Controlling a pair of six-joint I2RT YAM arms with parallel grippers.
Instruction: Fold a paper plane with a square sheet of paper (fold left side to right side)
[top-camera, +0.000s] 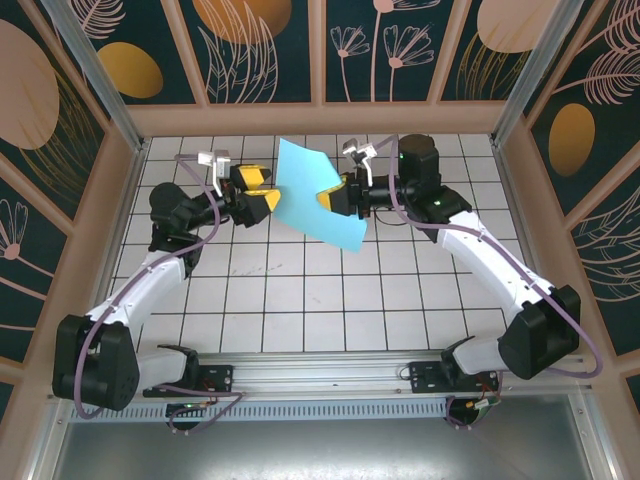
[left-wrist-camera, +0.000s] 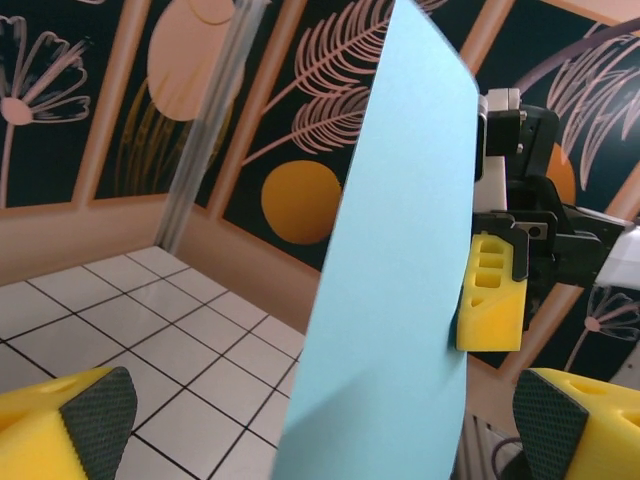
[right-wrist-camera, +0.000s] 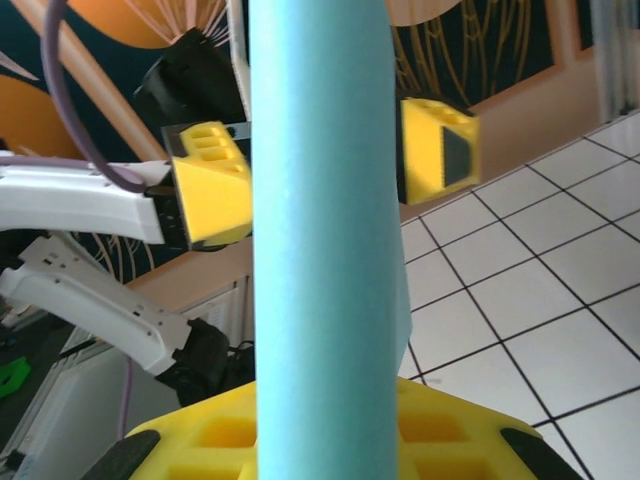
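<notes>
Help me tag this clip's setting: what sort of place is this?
Probably a robot test cell: white grid-tiled table, enclosing floral-print wall panels, and a metal mounting rail at the near edge.

paper sheet (top-camera: 315, 200): matte, smooth | floor tiles (top-camera: 300, 300): glossy | right pincer fingers (left-wrist-camera: 488, 308): yellow plastic

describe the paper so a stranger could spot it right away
Look at the far half of the white tiled table, between the two arms. There the right end effector pinches a thin turquoise-blue square sheet of paper, raised off the tiles. It is the only flat blue thing among yellow fingers.
</notes>
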